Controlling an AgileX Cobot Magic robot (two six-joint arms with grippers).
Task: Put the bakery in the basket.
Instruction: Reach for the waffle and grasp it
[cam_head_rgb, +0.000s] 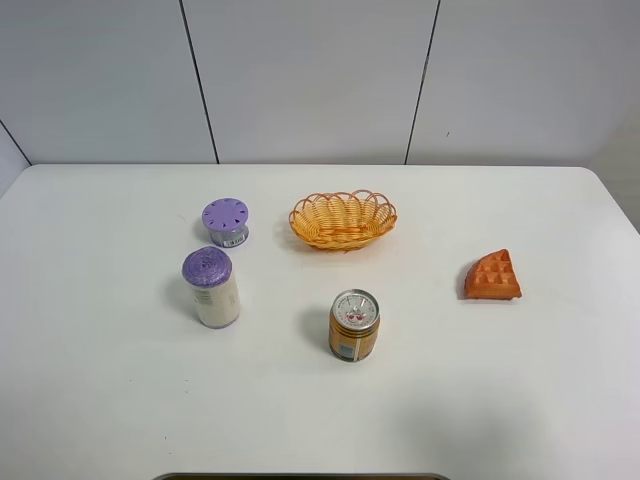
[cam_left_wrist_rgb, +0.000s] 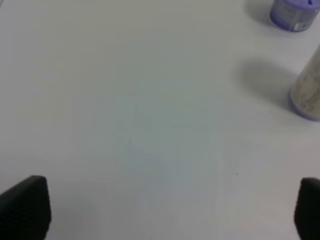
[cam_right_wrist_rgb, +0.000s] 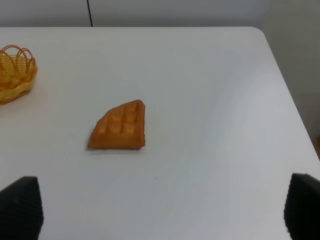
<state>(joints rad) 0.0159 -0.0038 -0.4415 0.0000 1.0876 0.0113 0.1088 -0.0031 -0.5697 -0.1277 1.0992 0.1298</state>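
The bakery is an orange-brown waffle wedge (cam_head_rgb: 492, 277) lying flat on the white table at the right. The woven orange-yellow basket (cam_head_rgb: 343, 220) stands at the back centre, with nothing in it. The waffle (cam_right_wrist_rgb: 119, 127) and the basket's edge (cam_right_wrist_rgb: 15, 75) also show in the right wrist view. My right gripper (cam_right_wrist_rgb: 160, 207) is open and empty, its fingertips (cam_right_wrist_rgb: 20, 207) well short of the waffle. My left gripper (cam_left_wrist_rgb: 165, 210) is open and empty over bare table. Neither gripper shows in the exterior high view.
An orange-labelled drink can (cam_head_rgb: 354, 325) stands front centre. A white bottle with a purple lid (cam_head_rgb: 211, 287) and a small purple-lidded container (cam_head_rgb: 226, 221) stand at the left; both show in the left wrist view (cam_left_wrist_rgb: 307, 90) (cam_left_wrist_rgb: 294, 14). The table's right edge (cam_right_wrist_rgb: 295, 110) is well away from the waffle.
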